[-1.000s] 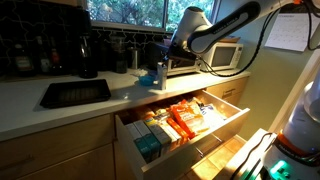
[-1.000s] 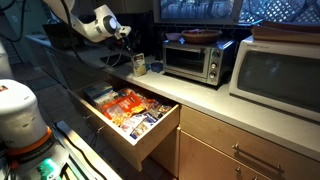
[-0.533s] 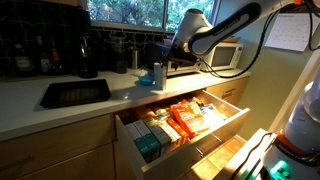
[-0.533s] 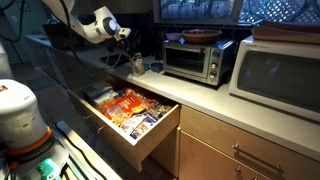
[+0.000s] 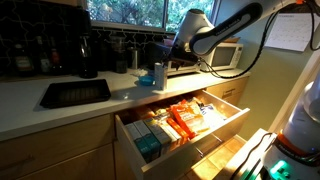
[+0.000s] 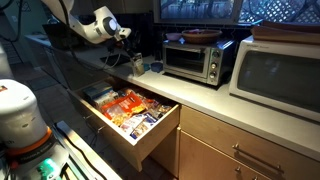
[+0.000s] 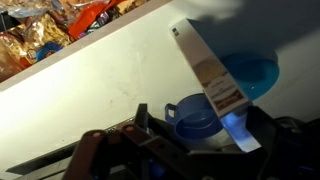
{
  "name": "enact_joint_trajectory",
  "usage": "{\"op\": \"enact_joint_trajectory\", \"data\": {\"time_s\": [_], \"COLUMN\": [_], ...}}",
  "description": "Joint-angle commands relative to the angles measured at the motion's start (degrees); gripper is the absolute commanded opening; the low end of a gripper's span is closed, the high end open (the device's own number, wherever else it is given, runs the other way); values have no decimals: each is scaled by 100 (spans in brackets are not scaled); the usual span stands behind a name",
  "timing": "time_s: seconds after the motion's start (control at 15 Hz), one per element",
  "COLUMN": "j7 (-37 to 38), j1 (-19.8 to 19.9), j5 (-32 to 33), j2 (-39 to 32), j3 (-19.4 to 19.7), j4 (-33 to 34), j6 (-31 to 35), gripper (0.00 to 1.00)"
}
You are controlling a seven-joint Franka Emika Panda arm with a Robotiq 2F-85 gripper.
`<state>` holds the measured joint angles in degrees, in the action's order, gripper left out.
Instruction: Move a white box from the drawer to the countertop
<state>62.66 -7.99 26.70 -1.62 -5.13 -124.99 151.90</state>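
The white box [image 5: 158,74] stands on end on the countertop [image 5: 30,108] near its front edge, above the open drawer [image 5: 185,152]. My gripper [image 5: 172,55] hovers just above and behind it, open and apart from it. In the wrist view the box [image 7: 208,72] is a slim white carton with a brown label. It runs from the countertop [image 7: 100,70] down between the spread fingers of my gripper [image 7: 202,120], and nothing is clamped on it. The other exterior view shows the gripper [image 6: 127,42] over the counter and the drawer [image 6: 150,145] pulled out.
Orange packets [image 5: 185,118] and teal boxes [image 5: 148,140] fill the drawer. A blue cup [image 7: 190,118] and a blue bowl [image 7: 255,75] sit right by the box. A dark tray [image 5: 75,93], a toaster oven [image 6: 195,60] and a microwave [image 6: 280,80] occupy the counter.
The gripper has opened and let go of the white box, then shifted slightly. The box stays standing on the countertop.
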Motion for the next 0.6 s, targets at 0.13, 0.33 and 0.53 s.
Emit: {"op": "enact_joint_trajectory", "data": {"time_s": [0.13, 0.33, 0.53], "j7": [814, 1245, 1676], "j1": [39, 35, 42], "j5": [530, 903, 1306], "j2": [22, 58, 125], "j3": [85, 110, 125], "j4": [-148, -149, -183], "j6": [-1, 60, 147], "gripper": [100, 100, 100]}}
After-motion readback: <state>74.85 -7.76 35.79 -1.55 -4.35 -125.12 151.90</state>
